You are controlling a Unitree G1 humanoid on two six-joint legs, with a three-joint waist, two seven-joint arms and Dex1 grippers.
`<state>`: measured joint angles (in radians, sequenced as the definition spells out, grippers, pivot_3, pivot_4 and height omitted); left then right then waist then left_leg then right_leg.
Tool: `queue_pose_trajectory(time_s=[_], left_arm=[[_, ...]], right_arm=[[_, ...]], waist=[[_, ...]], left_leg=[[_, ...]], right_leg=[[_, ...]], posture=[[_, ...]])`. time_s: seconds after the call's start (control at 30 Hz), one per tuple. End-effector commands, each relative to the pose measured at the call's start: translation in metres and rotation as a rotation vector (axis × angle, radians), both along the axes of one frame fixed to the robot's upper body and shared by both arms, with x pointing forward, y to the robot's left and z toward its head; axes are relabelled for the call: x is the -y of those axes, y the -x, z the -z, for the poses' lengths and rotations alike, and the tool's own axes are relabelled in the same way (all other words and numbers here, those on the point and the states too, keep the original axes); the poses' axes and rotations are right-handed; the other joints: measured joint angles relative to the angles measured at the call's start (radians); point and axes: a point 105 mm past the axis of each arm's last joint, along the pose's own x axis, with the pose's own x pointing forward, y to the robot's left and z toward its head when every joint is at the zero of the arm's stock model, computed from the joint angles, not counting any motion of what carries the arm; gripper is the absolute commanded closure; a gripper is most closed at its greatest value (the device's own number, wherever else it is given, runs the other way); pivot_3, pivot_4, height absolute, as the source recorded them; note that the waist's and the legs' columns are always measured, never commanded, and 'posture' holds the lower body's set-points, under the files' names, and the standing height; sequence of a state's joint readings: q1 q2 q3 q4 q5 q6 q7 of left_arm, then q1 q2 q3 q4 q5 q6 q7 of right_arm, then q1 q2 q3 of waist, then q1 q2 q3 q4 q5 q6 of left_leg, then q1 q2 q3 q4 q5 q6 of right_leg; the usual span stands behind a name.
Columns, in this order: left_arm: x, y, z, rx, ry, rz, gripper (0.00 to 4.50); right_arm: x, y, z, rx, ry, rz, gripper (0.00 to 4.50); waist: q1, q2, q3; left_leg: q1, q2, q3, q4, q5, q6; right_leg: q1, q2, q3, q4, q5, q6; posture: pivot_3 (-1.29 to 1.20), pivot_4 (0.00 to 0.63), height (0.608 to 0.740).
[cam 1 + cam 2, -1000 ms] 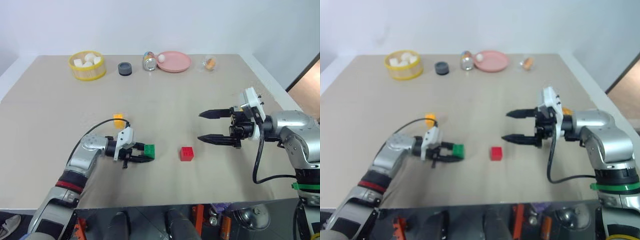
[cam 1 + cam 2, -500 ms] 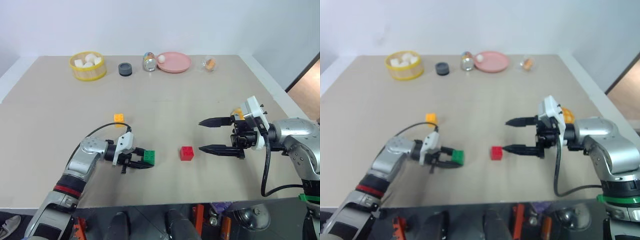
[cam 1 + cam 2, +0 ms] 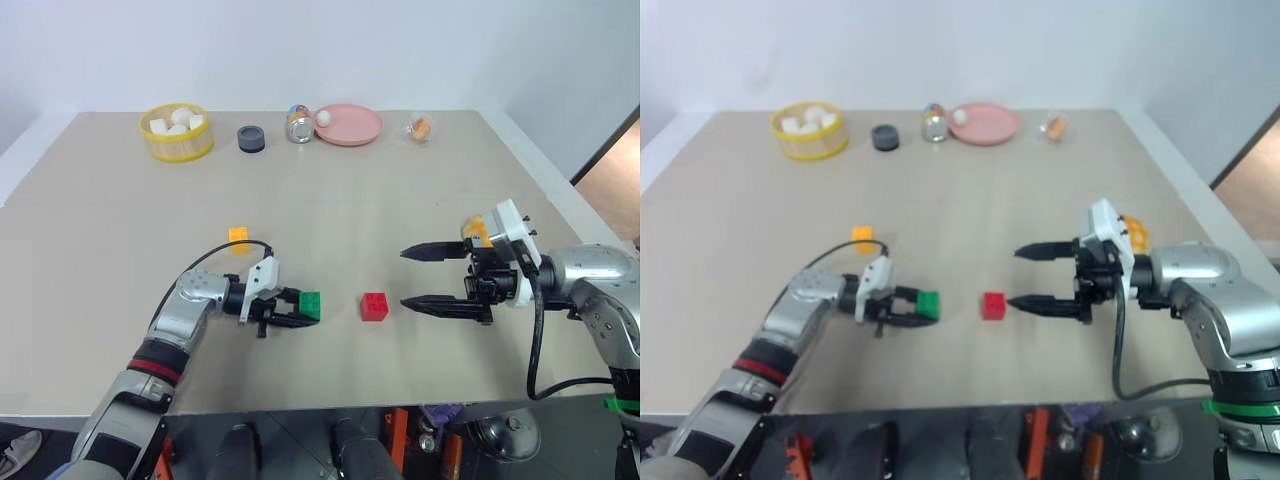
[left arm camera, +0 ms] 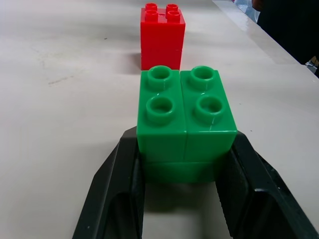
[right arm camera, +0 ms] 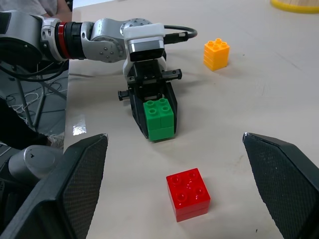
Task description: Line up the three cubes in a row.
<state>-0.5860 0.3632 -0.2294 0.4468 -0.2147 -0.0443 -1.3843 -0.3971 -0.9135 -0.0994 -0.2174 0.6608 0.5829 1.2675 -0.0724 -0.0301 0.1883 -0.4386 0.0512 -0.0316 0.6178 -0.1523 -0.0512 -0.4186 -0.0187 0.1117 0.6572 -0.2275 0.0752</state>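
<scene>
The green cube (image 3: 310, 304) sits studs up on the counter (image 3: 120, 220), pinched between the black fingers of the left claw (image 3: 297, 310). The red cube (image 3: 374, 306) stands upright just to its right, apart from it. The yellow-orange cube (image 3: 238, 236) lies farther back and to the left, well apart from both

beige table (image 3: 120, 220), white wall (image 3: 400, 50)

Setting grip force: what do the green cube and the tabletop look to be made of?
Green cube: looks like hard moulded plastic, glossy, with crisp round studs and a seam down the middle. Tabletop: smooth beige surface, mostly matte with faint sheen and scuffs, possibly laminate; the look leaves it open.
</scene>
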Motion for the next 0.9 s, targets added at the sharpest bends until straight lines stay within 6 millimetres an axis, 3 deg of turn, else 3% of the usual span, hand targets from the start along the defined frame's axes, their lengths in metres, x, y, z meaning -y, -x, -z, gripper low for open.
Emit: queue_pose_trajectory(time_s=[0.03, 0.9], left_arm=[[0.0023, -0.0015, -0.0061, 0.039, -0.004, 0.030, 3.15], [0.0055, -0.0056, -0.0016, 0.061, -0.018, 0.028, 3.15]], right_arm=[[0.0029, 0.0010, -0.0140, 0.067, -0.006, 0.013, 0.00], [-0.0003, -0.0067, -0.0156, 0.088, -0.016, 0.026, 0.00]], waist=[[0.000, 0.000, 0.000], [0.001, 0.000, 0.000]], left_leg=[[0.000, 0.000, 0.000, 0.000, 0.000, 0.000], [0.000, -0.001, 0.000, 0.001, 0.000, 0.000]], right_leg=[[0.000, 0.000, 0.000, 0.000, 0.000, 0.000], [0.001, -0.001, 0.000, 0.000, 0.000, 0.000]], posture=[[0.00, 0.150, 0.740], [0.00, 0.150, 0.740]])
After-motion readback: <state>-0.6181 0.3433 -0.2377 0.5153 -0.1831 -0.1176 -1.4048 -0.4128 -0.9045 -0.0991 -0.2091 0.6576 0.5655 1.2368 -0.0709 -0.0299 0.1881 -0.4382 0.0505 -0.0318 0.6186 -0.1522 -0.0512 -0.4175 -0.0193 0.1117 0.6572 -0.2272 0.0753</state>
